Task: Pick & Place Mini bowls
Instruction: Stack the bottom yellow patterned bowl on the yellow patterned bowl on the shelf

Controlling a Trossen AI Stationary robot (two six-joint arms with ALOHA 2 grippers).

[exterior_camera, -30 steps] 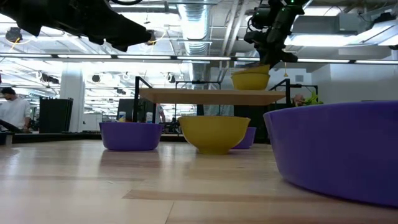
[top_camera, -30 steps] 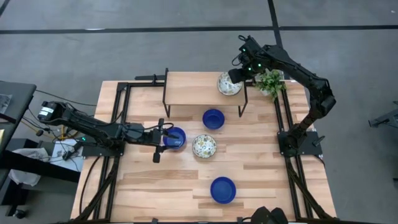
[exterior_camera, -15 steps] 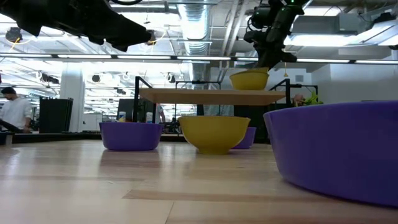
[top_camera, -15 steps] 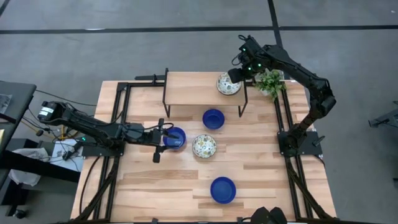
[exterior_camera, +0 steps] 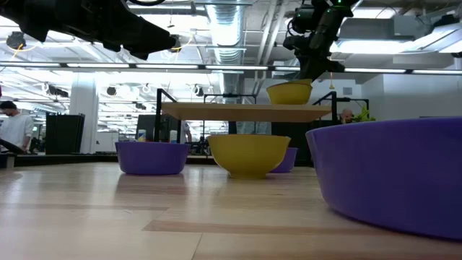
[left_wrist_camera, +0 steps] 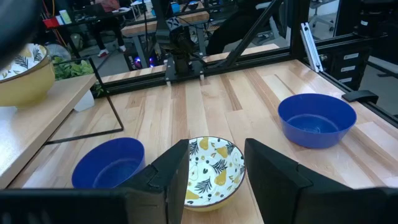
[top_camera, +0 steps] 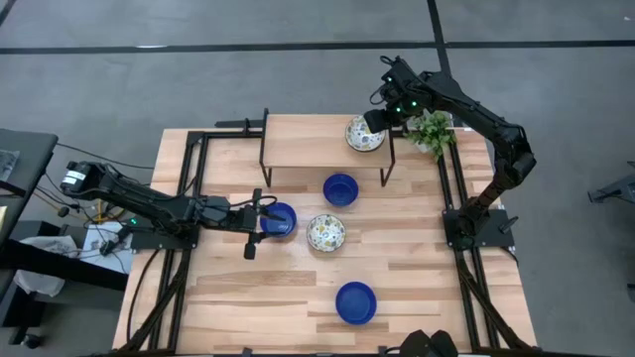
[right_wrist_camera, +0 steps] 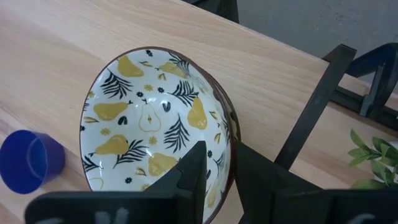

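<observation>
- Near edge of the bench [top_camera: 417, 278]: the near blue bowl [top_camera: 355, 302] sits alone, right of centre, nothing touching it.
- Mid-bench: the centre patterned bowl [top_camera: 325, 232] stands upright. Just beside it, toward the left edge, is the left blue bowl [top_camera: 283, 222].
- The left gripper [top_camera: 260, 220] hangs over that blue bowl's left rim, well above it in the low view. Its jaws are part open and empty, and it has not stirred in the last second.
- Just before the raised shelf [top_camera: 308, 144]: the far blue bowl [top_camera: 340, 188] rests on the bench top, untouched.
- Far edge, right end of the shelf: the shelf bowl [top_camera: 363, 135], pear-patterned, now sits in another bowl on the board. A second ago it sat a shade higher in the low view.
- This is the change to note: the right gripper [top_camera: 375, 121] has slackened. Its fingers now straddle the bowl's rim, one inside and one outside, parted and no longer pinching.
- Read that as a placement just finished: the bowl looks delivered, and the arm should be free to lift straight up.
- Mind the rim on the way out, because a finger dragging it could tip the bowl off the shelf end.
- Far right corner: the potted plant [top_camera: 433, 129] stands just beside the right gripper, close enough to brush.
- You can count six bowls here, with four left on the bench top.
</observation>
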